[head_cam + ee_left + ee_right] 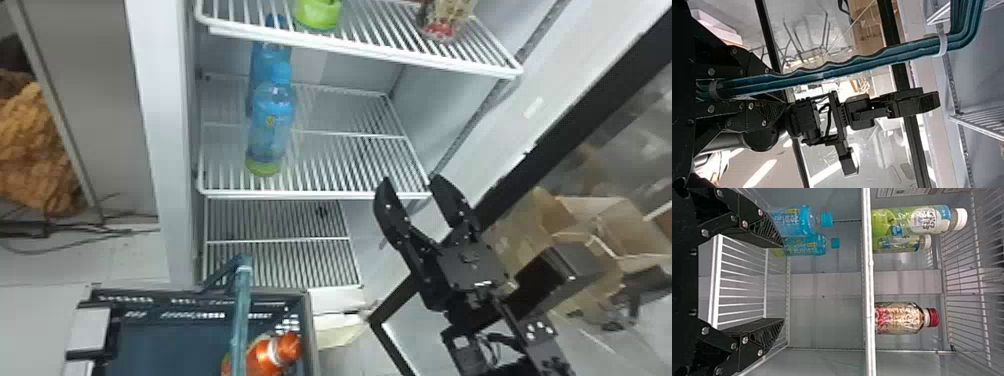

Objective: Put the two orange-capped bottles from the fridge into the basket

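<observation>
Brown heap (37,150): lying outside the fridge (167,125), at 9 o'clock in the head view.
Basket (308,325): dark, sitting below the shelving, between 7 and 8 o'clock.
Left claw (779,88): keeping its fingers closed around the teal basket handle (844,67), which is running out from between them in the left wrist view.
Orange-capped bottle (270,356): resting inside the basket, beneath the handle's line at 7 o'clock, its cap pointing to 2 o'clock; part of its body hiding behind the handle.
Blue bottles (272,127): two, blue-capped, standing one behind the other on the middle shelf (320,194), between 10 and 11 o'clock.
Green bottle (318,16): standing on the upper shelf (360,50) at 12 o'clock.
Red-capped bottle (899,318): patterned, standing on the upper shelf at 1 o'clock.
Right claw (411,181): hanging at 3 o'clock before the middle shelf's near edge, fingers standing wide apart, holding nothing.
Cardboard boxes (615,220): sitting outside the fridge, between 3 and 4 o'clock.
</observation>
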{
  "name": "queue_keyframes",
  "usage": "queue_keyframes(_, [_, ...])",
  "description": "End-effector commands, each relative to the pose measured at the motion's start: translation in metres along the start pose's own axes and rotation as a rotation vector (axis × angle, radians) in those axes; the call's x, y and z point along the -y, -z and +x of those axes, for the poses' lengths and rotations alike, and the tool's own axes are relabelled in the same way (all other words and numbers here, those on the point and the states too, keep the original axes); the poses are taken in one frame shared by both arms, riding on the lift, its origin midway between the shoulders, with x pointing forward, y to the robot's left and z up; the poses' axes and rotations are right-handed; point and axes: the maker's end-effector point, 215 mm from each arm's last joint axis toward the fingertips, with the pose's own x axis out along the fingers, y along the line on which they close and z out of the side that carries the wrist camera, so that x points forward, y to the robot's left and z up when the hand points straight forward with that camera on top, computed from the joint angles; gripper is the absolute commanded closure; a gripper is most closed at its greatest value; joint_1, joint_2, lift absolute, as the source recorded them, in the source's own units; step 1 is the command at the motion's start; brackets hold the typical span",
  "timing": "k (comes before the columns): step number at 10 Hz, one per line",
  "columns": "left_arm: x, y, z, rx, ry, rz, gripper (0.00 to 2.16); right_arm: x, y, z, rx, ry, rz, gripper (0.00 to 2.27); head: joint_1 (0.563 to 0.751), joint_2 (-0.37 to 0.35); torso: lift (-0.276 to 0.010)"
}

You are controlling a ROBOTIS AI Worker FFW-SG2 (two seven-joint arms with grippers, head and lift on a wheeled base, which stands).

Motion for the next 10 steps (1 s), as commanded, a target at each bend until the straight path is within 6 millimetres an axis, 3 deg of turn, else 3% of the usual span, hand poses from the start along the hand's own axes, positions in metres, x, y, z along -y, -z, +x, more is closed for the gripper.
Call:
queue_keyframes(1, [0.0002, 0.0000, 0.0004, 0.000, 0.001, 0.000, 1.19, 0.0008, -0.0019, -0.0001, 0.009, 0.002, 0.004, 0.44, 0.695, -0.350, -0.235])
queue_keyframes(10, [-0.0003, 0.0009, -0.0003, 0.009, 0.001, -0.005, 1.19, 0.0019, -0.0059, -0.0022, 0.023, 0.006, -0.005, 0.44, 0.695, -0.350, -0.235])
